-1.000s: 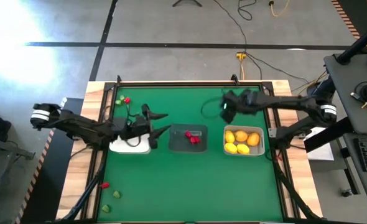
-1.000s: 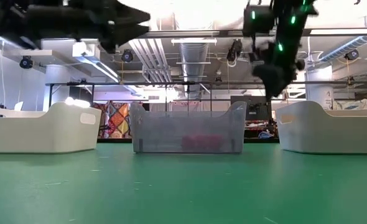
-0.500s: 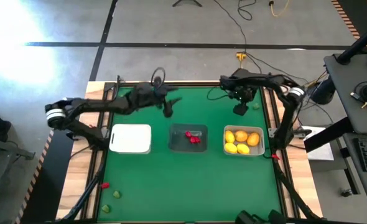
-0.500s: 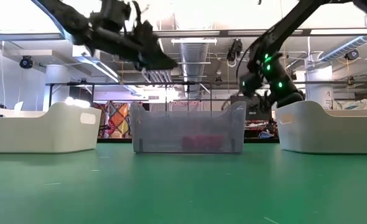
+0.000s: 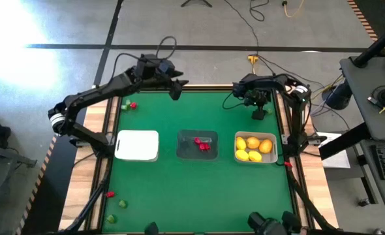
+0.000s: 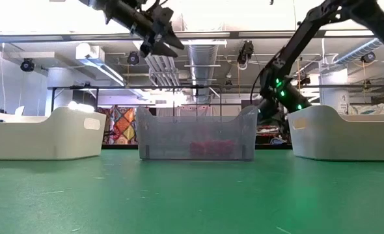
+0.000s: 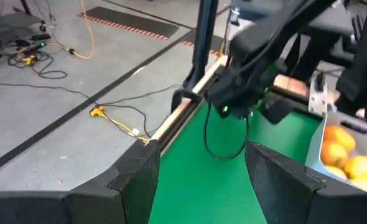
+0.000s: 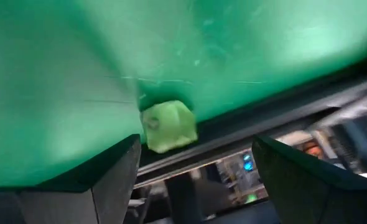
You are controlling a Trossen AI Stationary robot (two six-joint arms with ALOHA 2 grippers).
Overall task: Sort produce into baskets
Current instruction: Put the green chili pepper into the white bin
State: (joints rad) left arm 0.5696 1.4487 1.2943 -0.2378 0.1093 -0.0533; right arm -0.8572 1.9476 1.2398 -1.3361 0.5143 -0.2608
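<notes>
**Both arms swing to the far edge; right gripper lines up on a green piece**

High view: the left gripper (image 5: 175,88) has left the white rectangular tray (image 5: 138,145) and now hangs at the table's far edge, well beyond the dark transparent grey tray (image 5: 198,145) with its red bits (image 5: 201,144). The right gripper (image 5: 260,112) has pulled back and down at the far right edge, beyond the pale grey-white tray (image 5: 256,148) of yellow and orange lemon-like fruits (image 5: 254,147). Loose red and green pieces (image 5: 128,105) sit far left; more red and green pieces (image 5: 114,199) near left. So sorting is partly done, strays remain.

Low view: left gripper (image 6: 158,34) high above the grey tray; right gripper (image 6: 270,107) low behind the right-hand tray, fingers not clear here.

Left wrist view: fingers (image 7: 137,180) spread, nothing between them; right arm and fruit tray ahead.

Right wrist view: fingers (image 8: 118,168) spread wide, small pale green cube-like piece (image 8: 167,126) just ahead between them, against the table border, not gripped. Likely next pick; the border crowds the grasp.
</notes>
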